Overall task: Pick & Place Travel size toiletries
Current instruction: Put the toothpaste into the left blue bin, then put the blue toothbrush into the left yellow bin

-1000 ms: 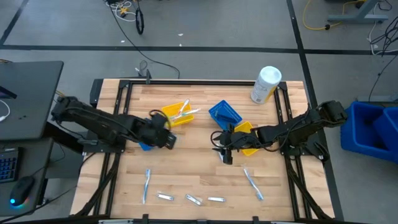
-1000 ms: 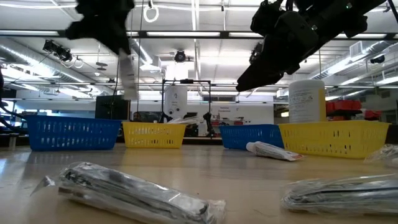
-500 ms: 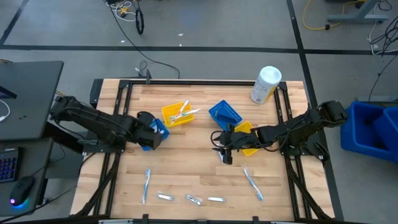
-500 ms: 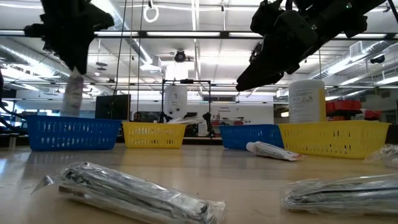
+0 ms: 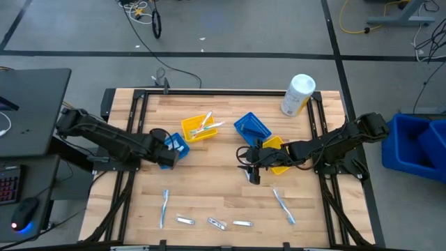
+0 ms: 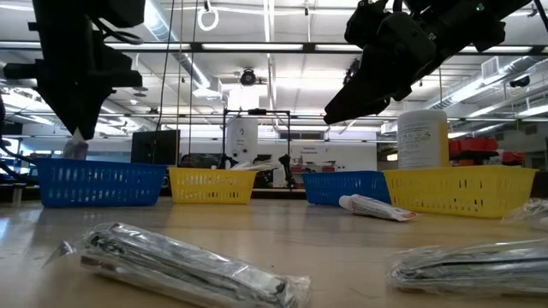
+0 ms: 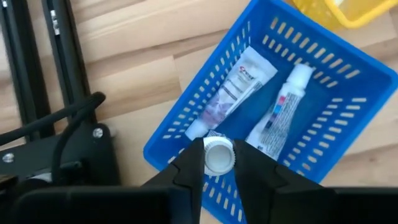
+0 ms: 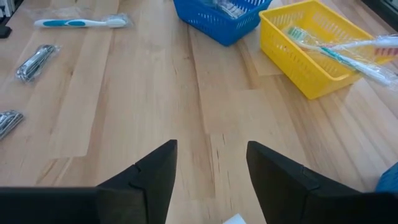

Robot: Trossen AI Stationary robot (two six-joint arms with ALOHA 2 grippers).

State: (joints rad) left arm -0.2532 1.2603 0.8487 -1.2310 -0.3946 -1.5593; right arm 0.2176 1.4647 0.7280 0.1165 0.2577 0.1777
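My left gripper is shut on a small toothpaste tube with a white cap, just above the near-left blue bin, in which two more tubes lie. In the high view this gripper is at that bin. My right gripper hangs open above bare table near the middle. Two toothbrushes and three small packets lie flat along the near edge. My left gripper pinches the toothpaste tube between its two fingers at the cap end, coming from above and pointing down. The tube is lifted clear and hangs below the fingers; its lower end shows just above the blue bin's rim in the low view.
A yellow bin holds toothbrushes. A second blue bin and a second yellow bin sit beside my right arm. A large white container stands at the far right corner. Bare wood lies between the bins and the near items.
My left gripper has carried the tube toward the table's left edge and down, from beside the yellow bin to over the near-left blue bin. The tube has stayed hanging upright in the hold.
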